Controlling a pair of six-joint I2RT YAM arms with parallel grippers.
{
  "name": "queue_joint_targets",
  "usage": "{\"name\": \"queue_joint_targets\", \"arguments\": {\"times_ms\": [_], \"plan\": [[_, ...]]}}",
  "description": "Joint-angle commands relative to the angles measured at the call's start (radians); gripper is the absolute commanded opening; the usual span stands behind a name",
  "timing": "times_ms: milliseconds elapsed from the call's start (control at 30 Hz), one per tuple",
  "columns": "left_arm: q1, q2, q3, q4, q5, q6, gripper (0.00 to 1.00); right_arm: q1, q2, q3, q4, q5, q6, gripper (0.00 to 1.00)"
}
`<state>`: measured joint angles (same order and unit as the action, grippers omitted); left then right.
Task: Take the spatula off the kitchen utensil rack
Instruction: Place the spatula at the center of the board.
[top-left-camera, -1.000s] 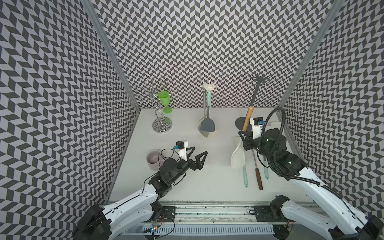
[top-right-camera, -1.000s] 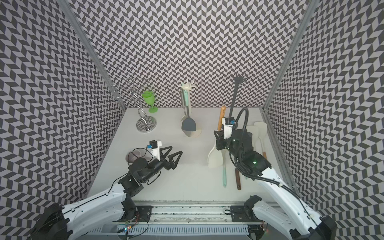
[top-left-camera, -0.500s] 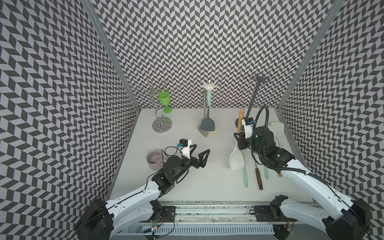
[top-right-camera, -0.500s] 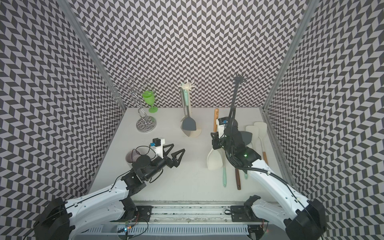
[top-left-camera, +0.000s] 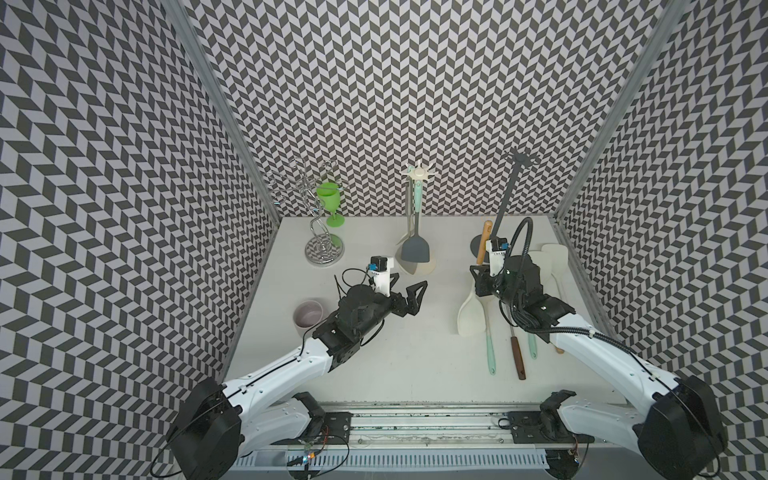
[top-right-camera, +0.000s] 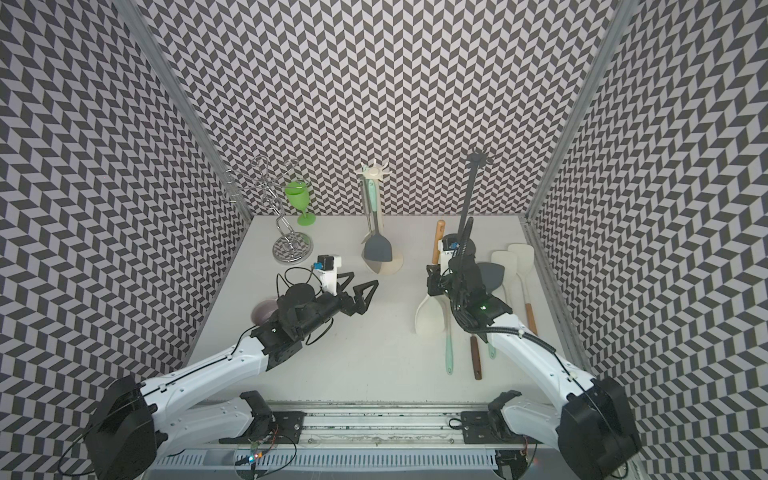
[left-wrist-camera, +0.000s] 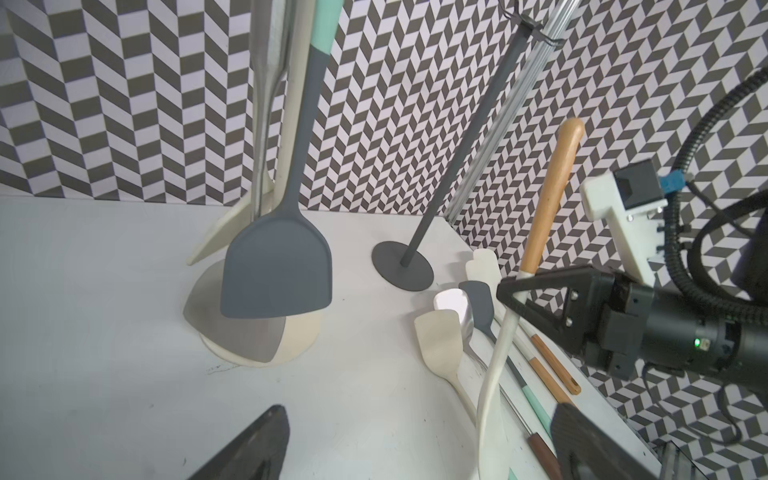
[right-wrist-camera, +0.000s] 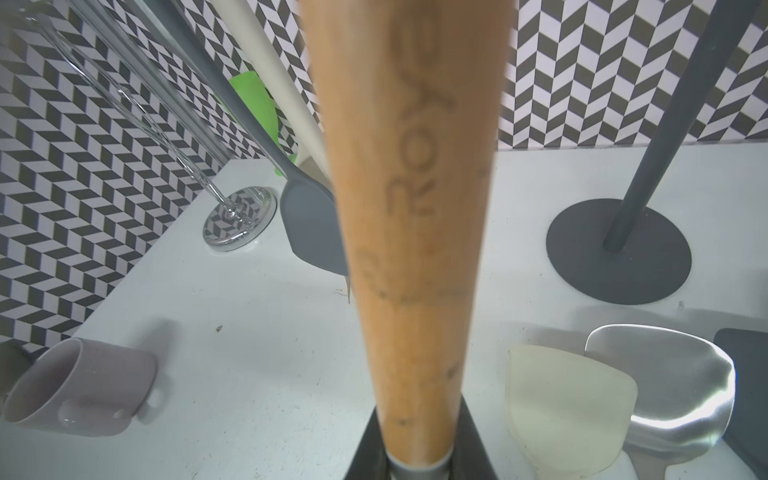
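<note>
Already my right gripper (top-left-camera: 481, 277) is clamped on the wood-handled spatula (top-left-camera: 471, 318), clear of the dark rack (top-left-camera: 508, 191), tilted over the table (top-left-camera: 415, 353); passing it to my left gripper comes next, I judge; left gripper (top-left-camera: 409, 286) gapes empty.

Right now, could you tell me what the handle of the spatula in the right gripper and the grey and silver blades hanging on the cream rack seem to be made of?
Spatula handle: wood, it seems; warm tan, matte, faint dark lettering.
Dark grey blade: probably silicone or nylon; uniform matte, no glare.
Silver blade: likely brushed steel; soft metallic sheen.
</note>
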<state>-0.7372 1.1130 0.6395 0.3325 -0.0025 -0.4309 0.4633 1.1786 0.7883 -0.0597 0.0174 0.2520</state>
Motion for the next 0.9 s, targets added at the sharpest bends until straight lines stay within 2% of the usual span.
{"name": "queue_joint_targets", "arguments": {"times_ms": [0,400,633,867], "plan": [[0.011,0.005,0.057,-0.044,0.025,0.008,1.0,-0.009,-0.009,0.017,0.133,-0.036,0.013,0.0],[0.052,0.042,0.249,-0.144,0.16,-0.022,1.0,-0.013,0.005,0.069,0.072,-0.095,-0.063,0.0],[0.052,0.1,0.353,-0.209,0.258,-0.02,1.0,0.031,-0.002,0.085,0.033,-0.091,-0.089,0.0],[0.052,0.141,0.398,-0.209,0.346,-0.035,1.0,0.102,-0.011,0.091,0.028,-0.094,-0.136,0.0]]}}
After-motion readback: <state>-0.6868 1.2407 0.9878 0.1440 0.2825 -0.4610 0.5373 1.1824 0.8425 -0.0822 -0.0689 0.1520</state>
